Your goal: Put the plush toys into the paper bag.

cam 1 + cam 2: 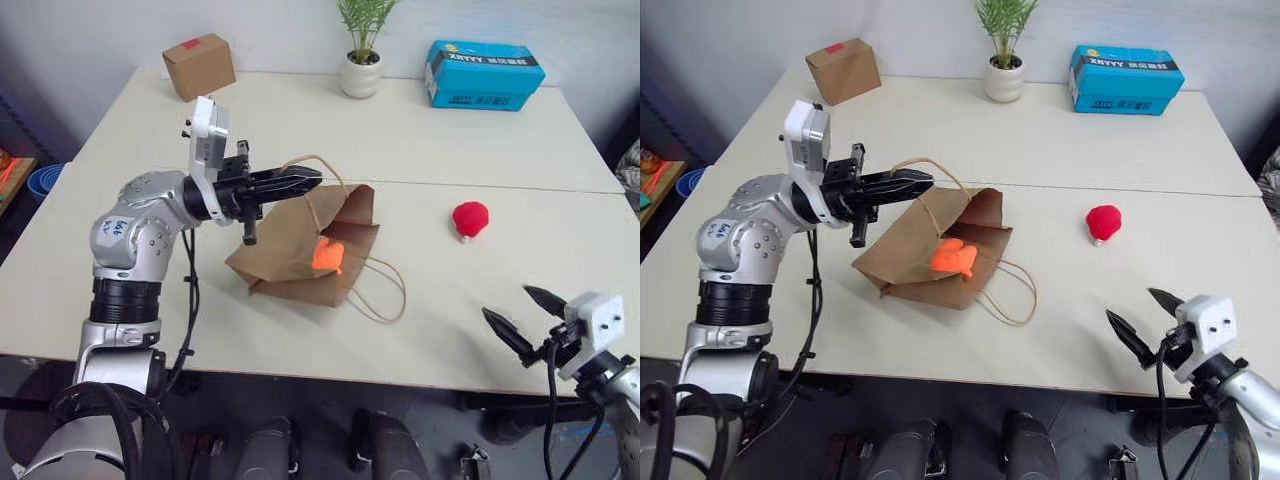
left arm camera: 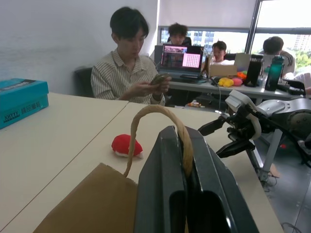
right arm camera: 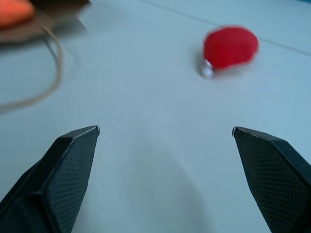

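Left gripper (image 1: 305, 180) clamped on upper handle (image 1: 318, 163) of paper bag (image 1: 290, 258), frame centre; orange toy (image 1: 328, 254) sits in its mouth. Right gripper (image 1: 521, 315), lower right, spread wide and empty. Red toy (image 1: 470, 218) on table (image 1: 420, 140), right of bag.

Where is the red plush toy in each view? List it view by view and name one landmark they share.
Left eye: red plush toy, right of centre on the table.
Right eye, right of centre.
Left wrist, beyond the cord handle.
Right wrist, ahead on the tabletop.
Shared landmark: the paper bag.
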`<act>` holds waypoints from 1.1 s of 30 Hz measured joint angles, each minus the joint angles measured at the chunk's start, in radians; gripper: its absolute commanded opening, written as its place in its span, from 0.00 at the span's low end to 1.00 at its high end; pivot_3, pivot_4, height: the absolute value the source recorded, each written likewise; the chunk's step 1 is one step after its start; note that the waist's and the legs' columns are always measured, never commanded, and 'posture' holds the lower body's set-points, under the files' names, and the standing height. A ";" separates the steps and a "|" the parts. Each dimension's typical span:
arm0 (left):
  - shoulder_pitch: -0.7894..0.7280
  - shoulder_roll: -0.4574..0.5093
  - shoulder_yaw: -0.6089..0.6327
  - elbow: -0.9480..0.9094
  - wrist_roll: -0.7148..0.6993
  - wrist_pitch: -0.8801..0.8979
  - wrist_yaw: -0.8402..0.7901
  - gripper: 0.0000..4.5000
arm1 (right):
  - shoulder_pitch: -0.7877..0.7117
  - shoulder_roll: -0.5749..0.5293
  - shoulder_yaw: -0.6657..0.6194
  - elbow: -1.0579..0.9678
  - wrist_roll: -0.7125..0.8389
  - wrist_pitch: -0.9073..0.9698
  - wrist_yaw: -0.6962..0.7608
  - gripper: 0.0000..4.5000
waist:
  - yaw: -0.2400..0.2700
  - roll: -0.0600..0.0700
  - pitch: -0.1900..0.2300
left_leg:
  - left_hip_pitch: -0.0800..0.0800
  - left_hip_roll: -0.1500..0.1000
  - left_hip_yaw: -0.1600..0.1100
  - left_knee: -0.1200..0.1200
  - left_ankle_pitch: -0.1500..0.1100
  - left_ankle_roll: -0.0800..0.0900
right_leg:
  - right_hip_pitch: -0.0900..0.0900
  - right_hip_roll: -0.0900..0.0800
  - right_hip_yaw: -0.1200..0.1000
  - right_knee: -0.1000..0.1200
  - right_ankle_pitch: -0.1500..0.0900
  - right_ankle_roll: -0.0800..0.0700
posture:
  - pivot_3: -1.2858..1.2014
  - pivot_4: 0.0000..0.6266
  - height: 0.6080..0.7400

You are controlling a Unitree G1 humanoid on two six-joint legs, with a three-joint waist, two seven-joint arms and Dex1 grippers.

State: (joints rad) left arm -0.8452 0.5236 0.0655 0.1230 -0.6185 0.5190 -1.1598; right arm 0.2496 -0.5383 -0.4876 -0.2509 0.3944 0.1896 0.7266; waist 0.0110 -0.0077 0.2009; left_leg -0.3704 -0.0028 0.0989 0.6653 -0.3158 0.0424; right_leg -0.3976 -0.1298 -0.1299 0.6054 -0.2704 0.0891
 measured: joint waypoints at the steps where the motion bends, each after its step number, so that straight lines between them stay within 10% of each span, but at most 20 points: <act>1: 0.000 0.007 -0.005 0.000 0.004 -0.004 -0.005 0.00 | -0.028 -0.001 0.012 0.009 -0.017 0.000 -0.017 0.99 | -0.007 0.000 0.000 | 0.001 0.000 0.000 0.000 0.000 0.000 | 0.000 -0.001 0.001 0.001 0.000 0.000 | 0.52 0.24 1.00; 12: -0.014 0.047 -0.043 0.007 0.038 -0.004 -0.041 0.00 | -0.761 -0.062 0.326 0.557 -0.236 0.091 -0.141 0.99 | -0.011 0.001 0.001 | -0.010 0.002 -0.001 0.000 0.002 -0.004 | -0.014 0.001 -0.002 0.007 -0.003 -0.006 | 0.52 0.24 1.00; 21: -0.006 0.111 -0.016 0.009 0.041 -0.007 -0.037 0.00 | -1.044 -0.056 0.413 1.001 -0.384 -0.003 -0.218 0.40 | -0.016 0.001 0.001 | -0.016 0.000 -0.003 0.004 0.003 -0.001 | -0.016 0.000 -0.004 0.007 -0.002 -0.004 | 0.52 0.24 1.00; 26: 0.014 0.118 -0.003 0.009 0.041 -0.008 -0.036 0.00 | -0.945 -0.093 0.393 0.878 -0.306 -0.059 -0.034 0.07 | -0.013 0.001 0.001 | -0.017 0.000 -0.004 0.004 0.003 -0.001 | -0.016 0.000 -0.005 0.007 -0.002 -0.003 | 0.52 0.24 1.00; 33: 0.026 0.115 0.000 0.005 0.040 -0.007 -0.034 0.00 | -0.694 -0.093 0.400 0.179 0.110 0.256 0.255 0.05 | -0.015 0.001 0.001 | -0.017 0.001 -0.005 0.009 0.003 -0.002 | -0.016 0.000 -0.004 0.010 -0.002 -0.003 | 0.52 0.24 1.00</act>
State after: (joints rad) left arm -0.8196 0.6390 0.0659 0.1283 -0.5785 0.5118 -1.1937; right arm -0.4441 -0.6313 -0.0874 -0.0718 0.5047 0.4451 0.9811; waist -0.0045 -0.0068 0.2017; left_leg -0.3869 -0.0015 0.0943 0.6740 -0.3126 0.0406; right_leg -0.4132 -0.1294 -0.1343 0.6156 -0.2722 0.0858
